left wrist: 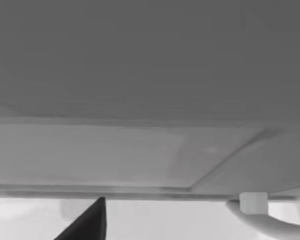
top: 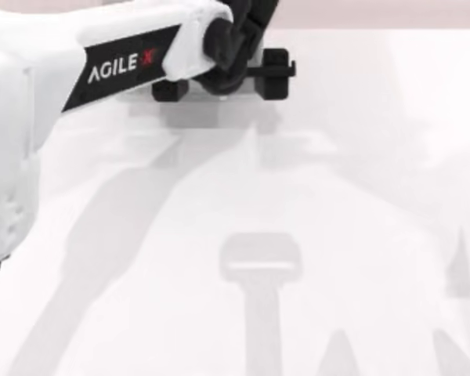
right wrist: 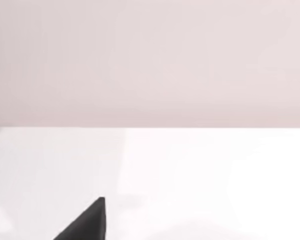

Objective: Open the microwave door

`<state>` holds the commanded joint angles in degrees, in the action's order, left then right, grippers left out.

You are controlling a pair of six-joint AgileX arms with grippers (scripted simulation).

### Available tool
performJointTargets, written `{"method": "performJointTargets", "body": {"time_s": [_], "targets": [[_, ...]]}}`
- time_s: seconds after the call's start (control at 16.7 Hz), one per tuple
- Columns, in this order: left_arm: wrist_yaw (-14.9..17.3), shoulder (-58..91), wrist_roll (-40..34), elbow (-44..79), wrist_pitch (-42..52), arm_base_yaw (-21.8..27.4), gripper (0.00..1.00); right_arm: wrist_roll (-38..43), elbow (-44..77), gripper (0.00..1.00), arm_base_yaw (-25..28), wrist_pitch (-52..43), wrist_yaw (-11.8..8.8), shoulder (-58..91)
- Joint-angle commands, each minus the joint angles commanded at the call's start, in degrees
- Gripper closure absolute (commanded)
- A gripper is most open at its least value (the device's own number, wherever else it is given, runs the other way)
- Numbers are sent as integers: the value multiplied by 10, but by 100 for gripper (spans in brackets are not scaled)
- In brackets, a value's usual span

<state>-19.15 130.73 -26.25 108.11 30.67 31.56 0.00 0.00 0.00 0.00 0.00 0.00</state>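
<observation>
Found at the upper left of the top view: left arm point(top: 102, 70), white with a black AgileX band, stretched toward the top centre and ending in the black left gripper point(top: 219, 74) at the far edge of the table point(top: 360, 196). Cannot tell whether this claw is apart or together. Seen close up in the left wrist view: the microwave point(left wrist: 140, 60) filling nearly the whole picture, with the microwave door point(left wrist: 90, 155) as a grey panel framing a lighter window, and its pale bar handle point(left wrist: 270, 225) along one edge, just beside the door face on a small pale block point(left wrist: 253, 202). Cannot tell from this view whether the claw touches the handle. Very little free room between wrist and door. Open room across the centre, right and lower parts of the top view, crossed only by soft grey shadows point(top: 258, 266). Seen in the right wrist view: only a dark wedge of the right gripper point(right wrist: 87, 227), bare white tabletop and a pale pinkish wall point(right wrist: 150, 60); state of this claw cannot be told.
</observation>
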Motion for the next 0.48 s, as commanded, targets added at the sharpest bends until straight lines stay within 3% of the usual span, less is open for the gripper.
{"method": "performJointTargets", "body": {"time_s": [0.24, 0.48], "targets": [[1, 5, 2, 3, -4, -2, 0, 0, 0, 0, 0, 0, 0, 0], [1, 5, 2, 3, -4, -2, 30, 0, 0, 0, 0, 0, 0, 0]]}}
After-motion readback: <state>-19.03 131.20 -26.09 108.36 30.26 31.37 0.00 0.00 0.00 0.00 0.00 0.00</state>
